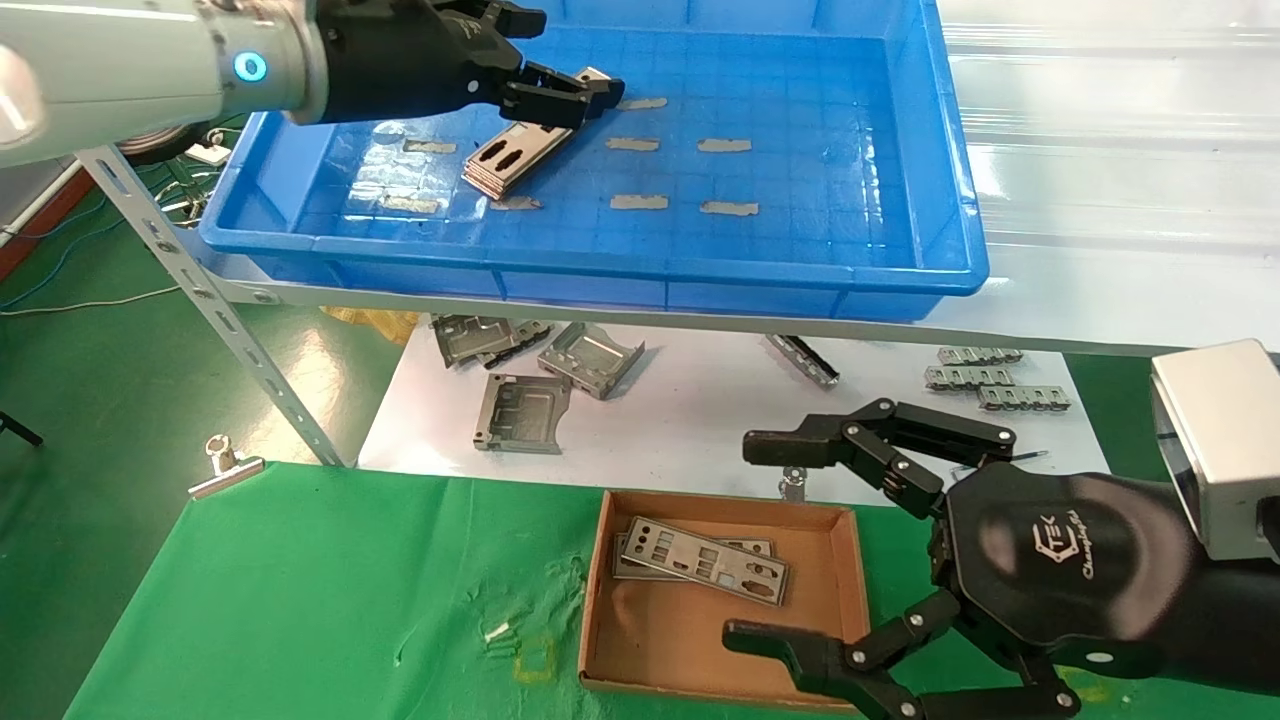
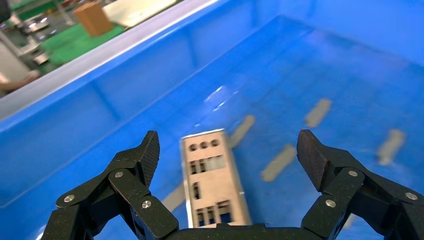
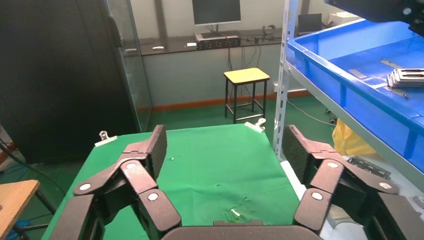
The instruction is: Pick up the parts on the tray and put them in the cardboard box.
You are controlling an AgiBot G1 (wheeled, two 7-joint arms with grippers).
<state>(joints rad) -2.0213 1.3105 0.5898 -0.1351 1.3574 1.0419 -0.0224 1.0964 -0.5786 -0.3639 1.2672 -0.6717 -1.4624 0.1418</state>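
Observation:
A small stack of silver-grey plates [image 1: 515, 155] lies slanted in the left half of the blue tray [image 1: 640, 270]. My left gripper [image 1: 578, 55] is open and hovers just above the stack's far end, holding nothing. In the left wrist view the top plate [image 2: 212, 180] lies between the spread fingers of the left gripper [image 2: 229, 145]. The cardboard box [image 1: 598, 610] sits on the green cloth with two plates [image 1: 705, 562] inside. My right gripper [image 1: 740, 538] is open and empty over the box's right side; it also shows open in the right wrist view [image 3: 225, 137].
Grey tape strips [image 1: 725, 145] dot the tray floor. Folded grey brackets [image 1: 590, 358] and small parts [image 1: 975, 375] lie on a white sheet under the shelf. A slanted shelf leg [image 1: 215, 300] and a binder clip [image 1: 225, 468] stand at the left.

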